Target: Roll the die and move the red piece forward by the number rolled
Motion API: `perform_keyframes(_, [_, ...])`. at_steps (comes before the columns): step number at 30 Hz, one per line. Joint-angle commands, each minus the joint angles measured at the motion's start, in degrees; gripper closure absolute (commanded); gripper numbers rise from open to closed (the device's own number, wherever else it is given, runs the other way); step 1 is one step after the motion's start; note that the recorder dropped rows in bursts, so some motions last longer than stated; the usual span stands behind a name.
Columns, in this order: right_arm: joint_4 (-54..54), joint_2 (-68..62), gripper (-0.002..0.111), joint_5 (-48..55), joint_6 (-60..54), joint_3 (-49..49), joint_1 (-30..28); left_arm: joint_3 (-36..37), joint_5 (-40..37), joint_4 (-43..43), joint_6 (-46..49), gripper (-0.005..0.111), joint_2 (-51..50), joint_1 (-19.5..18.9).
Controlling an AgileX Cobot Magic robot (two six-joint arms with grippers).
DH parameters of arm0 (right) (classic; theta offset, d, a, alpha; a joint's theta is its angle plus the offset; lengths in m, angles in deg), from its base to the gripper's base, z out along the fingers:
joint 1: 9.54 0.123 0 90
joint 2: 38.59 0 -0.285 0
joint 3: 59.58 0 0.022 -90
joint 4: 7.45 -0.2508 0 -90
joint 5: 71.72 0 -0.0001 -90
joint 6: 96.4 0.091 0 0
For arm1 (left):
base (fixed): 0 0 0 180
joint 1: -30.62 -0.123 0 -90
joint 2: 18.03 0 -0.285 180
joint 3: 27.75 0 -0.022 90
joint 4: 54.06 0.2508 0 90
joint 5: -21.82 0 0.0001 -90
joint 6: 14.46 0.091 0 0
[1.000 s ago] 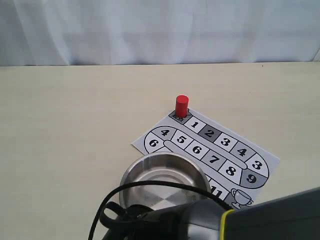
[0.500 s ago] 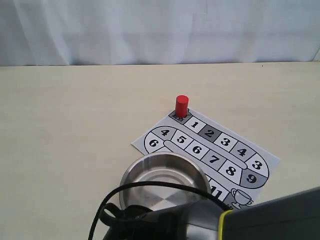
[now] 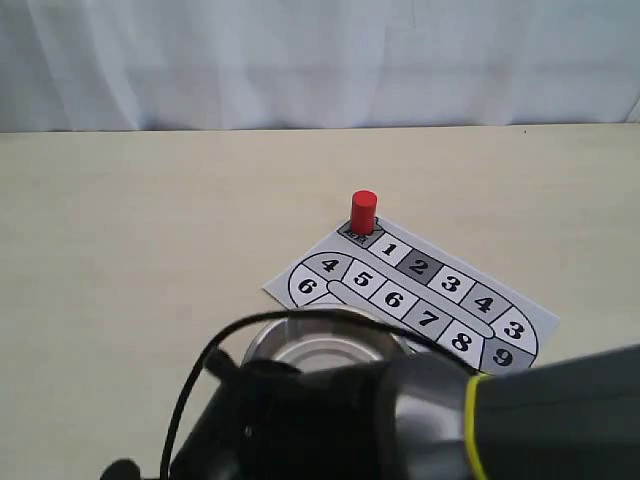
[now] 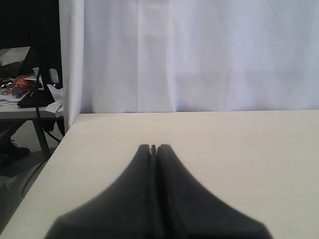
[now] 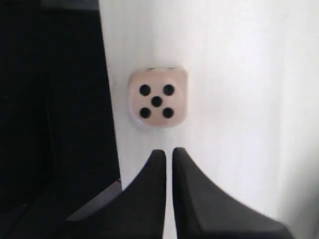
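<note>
The red piece stands upright on the start square at the far end of the numbered board. In the right wrist view the tan die lies on a pale surface, five pips up. My right gripper sits just short of it, shut but for a hairline gap, with nothing between the fingers. In the left wrist view my left gripper is shut and empty over bare table. Neither the die nor the grippers themselves show in the exterior view.
A steel bowl sits at the board's near end, largely hidden by a dark arm body and its cable. In the right wrist view a dark edge runs beside the die. A white curtain backs the table.
The arm body at the bottom of the exterior view has risen and now covers more of the bowl and the board's near squares. The red piece has not moved.
</note>
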Motion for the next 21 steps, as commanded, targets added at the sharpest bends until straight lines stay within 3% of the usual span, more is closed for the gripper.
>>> perform_keyframes(1, [1.14, 2.79, 0.104, 2.20, 0.60, 3.17, -4.09, -0.30, 0.57, -0.05, -0.12, 0.107, 0.06, 0.01])
perform_keyframes(13, [5.68, 4.79, 0.103, -2.76, 3.22, 11.52, -19.92, -0.30, 0.57, -0.05, -0.12, 0.107, 0.06, 0.01])
perform_keyframes(17, [9.55, 4.79, 0.089, -6.79, 9.85, 12.49, -25.37, -0.30, 0.57, -0.05, -0.12, 0.107, 0.06, 0.01])
perform_keyframes(21, [9.81, 4.79, 0.065, -10.23, 11.96, 12.87, -31.46, -0.30, 0.57, -0.05, -0.12, 0.107, 0.06, 0.01])
